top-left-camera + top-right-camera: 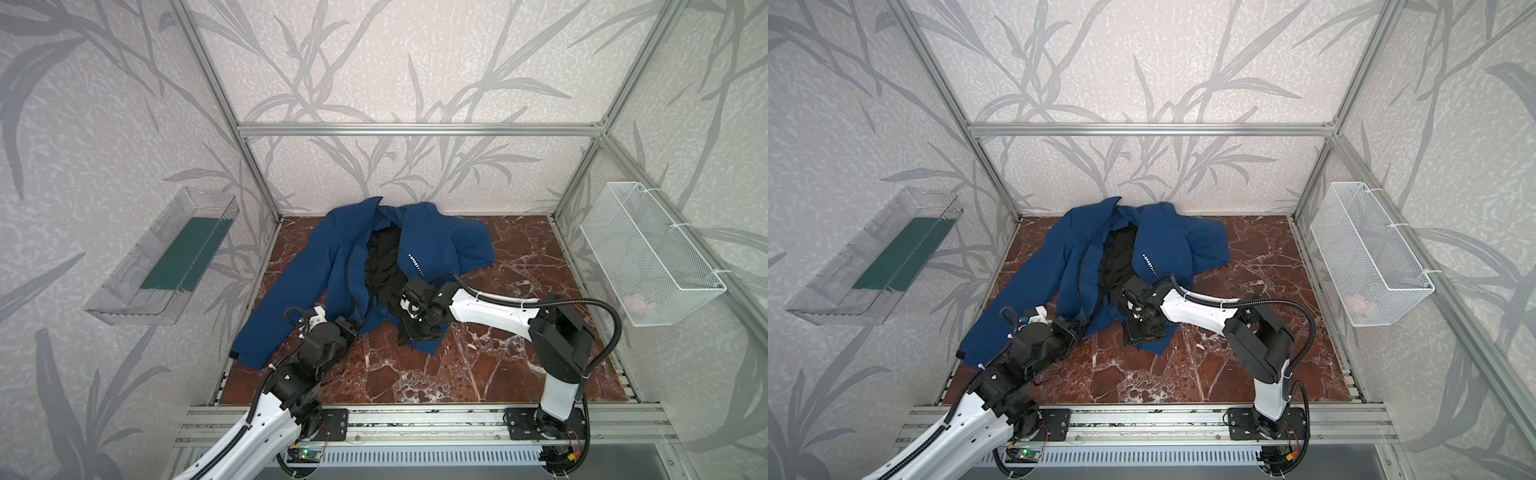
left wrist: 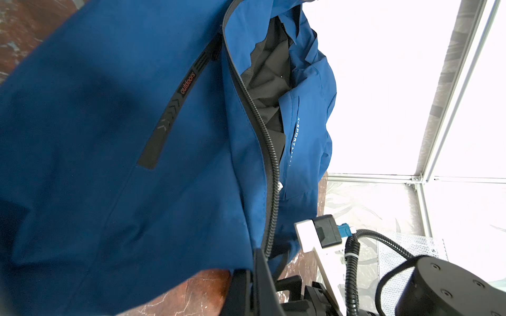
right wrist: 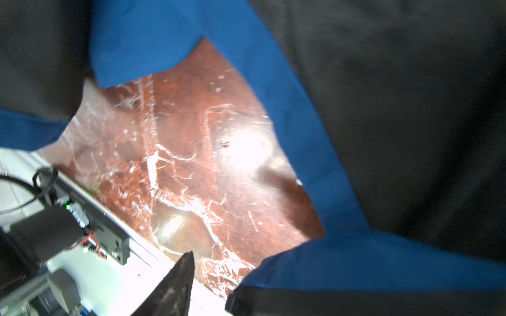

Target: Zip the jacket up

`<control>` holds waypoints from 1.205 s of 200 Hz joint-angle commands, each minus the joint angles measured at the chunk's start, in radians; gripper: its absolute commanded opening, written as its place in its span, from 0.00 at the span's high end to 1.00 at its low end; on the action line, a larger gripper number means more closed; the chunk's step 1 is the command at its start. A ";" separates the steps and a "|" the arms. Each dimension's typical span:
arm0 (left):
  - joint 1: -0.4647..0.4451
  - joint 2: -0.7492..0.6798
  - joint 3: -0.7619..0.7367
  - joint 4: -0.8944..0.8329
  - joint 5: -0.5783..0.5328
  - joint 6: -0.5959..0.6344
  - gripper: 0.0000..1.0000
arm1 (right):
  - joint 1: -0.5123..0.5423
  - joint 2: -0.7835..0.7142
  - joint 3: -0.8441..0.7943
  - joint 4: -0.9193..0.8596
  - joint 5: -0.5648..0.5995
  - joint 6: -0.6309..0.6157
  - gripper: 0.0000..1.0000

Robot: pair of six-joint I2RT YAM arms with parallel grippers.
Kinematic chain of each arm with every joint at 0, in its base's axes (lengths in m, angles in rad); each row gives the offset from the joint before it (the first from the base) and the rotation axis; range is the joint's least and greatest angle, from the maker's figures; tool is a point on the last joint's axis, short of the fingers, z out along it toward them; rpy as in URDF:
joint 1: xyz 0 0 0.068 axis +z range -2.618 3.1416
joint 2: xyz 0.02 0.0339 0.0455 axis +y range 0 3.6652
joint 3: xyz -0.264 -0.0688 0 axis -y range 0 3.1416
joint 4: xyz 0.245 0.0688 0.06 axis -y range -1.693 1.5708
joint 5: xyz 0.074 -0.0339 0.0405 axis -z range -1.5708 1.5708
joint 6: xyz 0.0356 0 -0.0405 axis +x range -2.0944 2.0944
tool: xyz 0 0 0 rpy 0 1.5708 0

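Jacket (image 1: 432, 245), navy, sprawls unzipped on the red marble desk (image 1: 478, 365), collar toward the back wall, black lining showing between its front panels. At the hem on the left side, the left tool (image 2: 253, 270) is pressed together, pinching the jacket at the zipper's foot. Further right, the right tool (image 3: 213, 276) sits over the other panel's hem, fingers spread, gripping nothing that I can see.

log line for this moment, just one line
jacket: front unzipped | left gripper: shut on jacket | right gripper: open, at jacket's bottom edge
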 commanded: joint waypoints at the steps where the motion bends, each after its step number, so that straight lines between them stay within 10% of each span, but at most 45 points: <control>1: 0.006 0.016 -0.005 -0.014 -0.009 0.007 1.00 | 0.016 -0.076 -0.059 0.025 0.064 0.098 0.33; 56: 0.006 0.048 -0.009 0.018 0.007 0.012 1.00 | 0.027 -0.218 -0.155 0.116 0.077 0.232 0.25; 78: 0.007 0.048 -0.022 0.028 0.011 0.007 1.00 | 0.029 -0.292 -0.247 0.196 0.074 0.317 0.01; 128: 0.012 0.077 -0.023 0.033 0.059 0.016 1.00 | 0.029 -0.367 -0.378 0.354 0.081 0.360 0.00; 197: 0.021 0.072 0.039 -0.040 0.075 0.027 1.00 | 0.012 -0.005 0.008 0.118 0.028 0.148 0.04; 241: 0.069 0.090 0.110 -0.138 0.076 0.113 1.00 | 0.009 0.112 -0.099 0.373 -0.044 0.254 0.04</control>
